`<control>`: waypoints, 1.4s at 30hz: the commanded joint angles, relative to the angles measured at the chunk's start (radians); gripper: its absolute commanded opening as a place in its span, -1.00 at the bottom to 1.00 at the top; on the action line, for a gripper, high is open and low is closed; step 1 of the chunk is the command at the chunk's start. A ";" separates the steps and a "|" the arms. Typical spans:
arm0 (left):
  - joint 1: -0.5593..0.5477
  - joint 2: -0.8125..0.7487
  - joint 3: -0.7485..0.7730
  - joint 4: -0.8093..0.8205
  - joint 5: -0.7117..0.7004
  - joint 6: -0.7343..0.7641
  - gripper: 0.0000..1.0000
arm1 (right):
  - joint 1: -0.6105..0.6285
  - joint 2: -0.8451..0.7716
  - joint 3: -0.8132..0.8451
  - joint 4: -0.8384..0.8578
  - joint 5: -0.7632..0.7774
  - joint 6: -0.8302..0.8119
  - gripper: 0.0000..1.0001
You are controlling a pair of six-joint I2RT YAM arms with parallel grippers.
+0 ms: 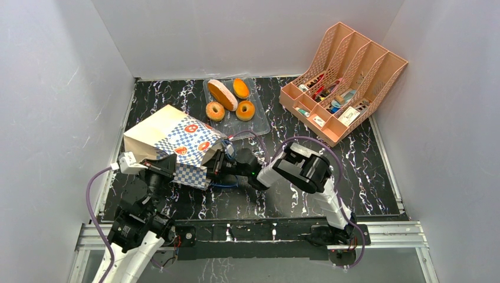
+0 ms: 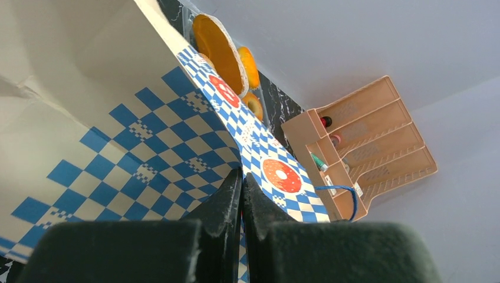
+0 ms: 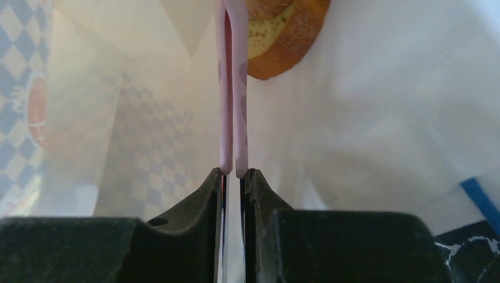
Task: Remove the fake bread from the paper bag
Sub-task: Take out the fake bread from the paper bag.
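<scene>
The paper bag (image 1: 171, 132) lies on its side at the left, mouth facing right. My left gripper (image 1: 168, 168) is shut on the bag's checkered lower edge, and the paper (image 2: 118, 147) runs between its black fingers (image 2: 230, 200). My right gripper (image 1: 217, 162) reaches into the bag's mouth. Inside, its black fingers (image 3: 240, 88) are closed on the ends of a thin pink spotted thing. The pink thing is just left of one piece of fake bread (image 3: 277, 41) resting on the white inner wall (image 3: 365, 118). More fake bread lies outside the bag: a loaf (image 1: 222, 94), a bun (image 1: 240, 88) and two donuts (image 1: 215, 111).
The clear tray (image 1: 259, 127) holding those pastries sits behind the bag. A pink lattice organizer (image 1: 345, 82) with small items stands at the back right. White walls enclose the black marbled table (image 1: 365, 177). A blue cord handle (image 3: 480, 200) lies at the bag's mouth.
</scene>
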 commanded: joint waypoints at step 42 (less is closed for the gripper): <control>-0.183 0.607 0.711 -0.734 0.263 -0.126 0.48 | 0.021 0.036 0.097 -0.076 0.084 -0.162 -0.77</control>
